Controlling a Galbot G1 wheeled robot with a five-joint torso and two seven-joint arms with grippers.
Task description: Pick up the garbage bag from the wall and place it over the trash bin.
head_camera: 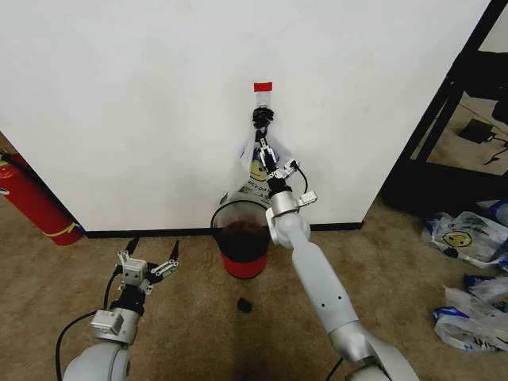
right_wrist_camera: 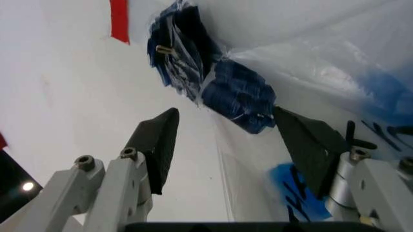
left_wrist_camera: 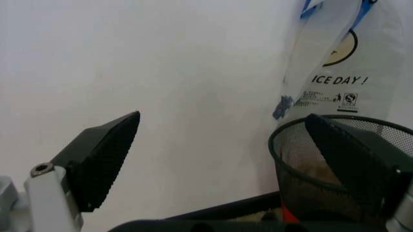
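Honestly, right gripper (right_wrist_camera: 223,140), jaws open, should close on the garbage bag's (head_camera: 248,176) bunched handles near the hook (head_camera: 262,116).

Both arms are smooth silver-grey with black cables; each pincer (head_camera: 148,255) has grey metal links, screws and black ribbed pads (right_wrist_camera: 161,145).

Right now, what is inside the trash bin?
The trash bin holds something dark brown at the bottom, seen in the head view; I cannot tell what. The right pincer and its arm cover the bin's right rim.
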